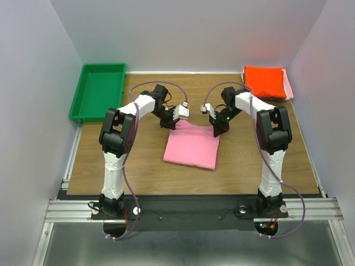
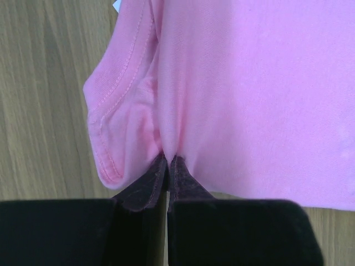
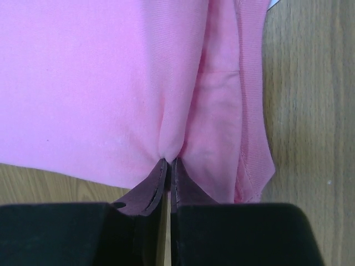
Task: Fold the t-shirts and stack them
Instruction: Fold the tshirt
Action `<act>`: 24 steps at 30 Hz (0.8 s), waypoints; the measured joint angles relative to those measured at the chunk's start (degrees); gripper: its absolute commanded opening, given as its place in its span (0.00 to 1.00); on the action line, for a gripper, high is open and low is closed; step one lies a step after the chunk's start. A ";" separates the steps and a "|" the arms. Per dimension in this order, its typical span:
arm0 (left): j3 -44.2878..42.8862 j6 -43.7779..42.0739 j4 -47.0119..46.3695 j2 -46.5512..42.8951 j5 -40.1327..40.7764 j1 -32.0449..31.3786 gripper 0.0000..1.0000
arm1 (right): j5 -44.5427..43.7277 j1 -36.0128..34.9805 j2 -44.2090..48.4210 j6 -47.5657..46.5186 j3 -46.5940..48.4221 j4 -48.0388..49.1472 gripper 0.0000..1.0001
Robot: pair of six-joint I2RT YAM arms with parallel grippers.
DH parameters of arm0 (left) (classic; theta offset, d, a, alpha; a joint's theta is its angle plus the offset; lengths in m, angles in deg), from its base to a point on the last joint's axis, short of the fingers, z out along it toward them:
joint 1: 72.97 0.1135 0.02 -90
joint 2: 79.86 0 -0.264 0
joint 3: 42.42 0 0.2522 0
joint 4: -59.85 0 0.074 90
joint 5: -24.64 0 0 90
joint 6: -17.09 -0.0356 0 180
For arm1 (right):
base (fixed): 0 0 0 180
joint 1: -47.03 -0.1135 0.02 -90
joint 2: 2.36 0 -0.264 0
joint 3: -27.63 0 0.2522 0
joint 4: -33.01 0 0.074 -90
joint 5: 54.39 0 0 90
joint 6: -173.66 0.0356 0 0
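A bubblegum pink t-shirt (image 1: 191, 146) lies partly folded in the middle of the wooden table. My left gripper (image 1: 173, 125) is shut on its far left edge; the left wrist view shows the pink cloth (image 2: 233, 94) pinched between the dark fingertips (image 2: 147, 185). My right gripper (image 1: 216, 131) is shut on its far right edge; the right wrist view shows the cloth (image 3: 100, 83) pinched the same way. A folded orange-red t-shirt (image 1: 265, 81) sits at the back right on top of a paler pink one (image 1: 288, 84).
A green plastic tray (image 1: 99, 90) stands at the back left of the table (image 1: 100, 166). Grey walls close in both sides and the back. A metal rail runs along the near edge by the arm bases.
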State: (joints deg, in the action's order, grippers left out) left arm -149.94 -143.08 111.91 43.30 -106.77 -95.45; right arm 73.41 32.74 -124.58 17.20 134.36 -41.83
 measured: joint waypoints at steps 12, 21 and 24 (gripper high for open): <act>27.71 1.95 -4.09 -21.64 -2.21 -3.06 0.29 | 5.44 -3.41 12.55 6.60 -19.52 2.08 0.23; 34.69 6.86 -5.75 -33.70 -3.08 -3.41 0.54 | 8.35 -3.74 19.85 17.73 -19.50 -0.02 0.47; 34.60 9.73 -8.79 -34.82 -3.08 -6.25 0.54 | 11.10 -3.67 17.94 22.73 -14.93 0.90 0.37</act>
State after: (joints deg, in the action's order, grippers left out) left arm -115.34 -133.35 103.13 8.48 -109.85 -101.70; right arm 84.52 29.07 -106.63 39.93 119.43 -40.93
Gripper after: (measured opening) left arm 0.535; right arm 0.443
